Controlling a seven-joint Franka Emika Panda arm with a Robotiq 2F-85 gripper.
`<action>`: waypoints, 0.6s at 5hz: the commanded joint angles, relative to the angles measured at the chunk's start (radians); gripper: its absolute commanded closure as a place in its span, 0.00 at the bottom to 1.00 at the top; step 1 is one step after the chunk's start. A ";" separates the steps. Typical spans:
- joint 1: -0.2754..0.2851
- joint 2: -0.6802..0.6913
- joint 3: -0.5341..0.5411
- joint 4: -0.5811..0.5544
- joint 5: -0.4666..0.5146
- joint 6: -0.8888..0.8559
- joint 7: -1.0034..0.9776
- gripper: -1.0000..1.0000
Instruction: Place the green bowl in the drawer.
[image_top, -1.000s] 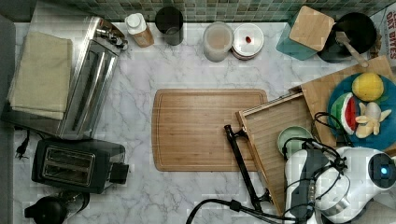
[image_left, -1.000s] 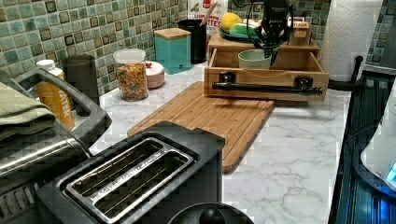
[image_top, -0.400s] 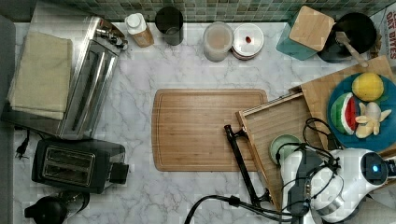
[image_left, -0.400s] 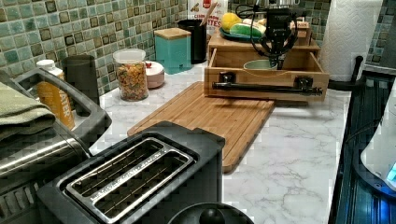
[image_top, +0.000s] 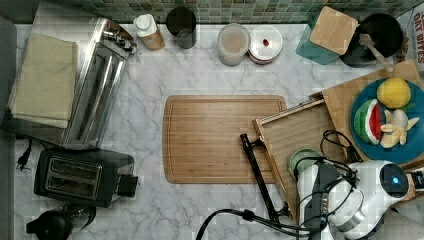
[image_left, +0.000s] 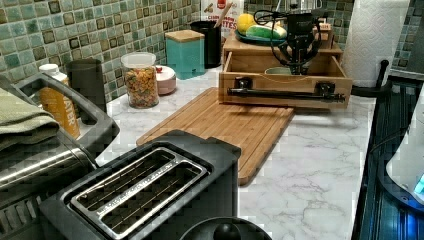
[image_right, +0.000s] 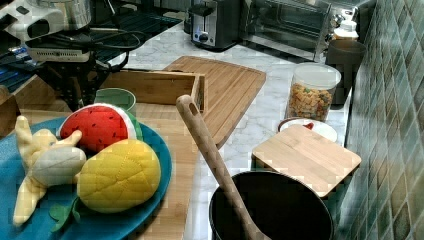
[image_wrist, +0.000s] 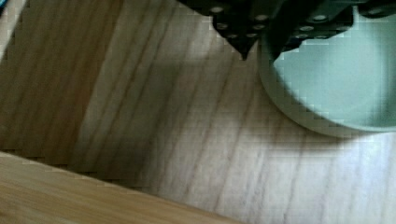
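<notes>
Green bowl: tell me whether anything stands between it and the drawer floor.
Nothing visible does. The green bowl is inside the drawer, resting on its wooden floor, with the gripper opening at its rim.

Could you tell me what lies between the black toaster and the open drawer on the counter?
In the top view, the bamboo cutting board lies between the black toaster and the drawer, with bare marble either side.

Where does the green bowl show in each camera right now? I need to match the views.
Top view: green bowl inside the drawer, at the arm's edge.
Left view: its rim shows above the drawer's front wall, below the gripper.
Right view: it sits behind the toy watermelon slice.
Wrist view: it rests on the drawer floor.
Shared landmark: the drawer's wooden walls.
</notes>
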 joint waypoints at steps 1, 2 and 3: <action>0.021 -0.092 -0.013 0.007 -0.091 -0.005 0.192 0.00; 0.016 -0.092 -0.009 0.007 -0.091 -0.005 0.192 0.00; 0.017 -0.092 -0.009 0.007 -0.091 -0.005 0.192 0.00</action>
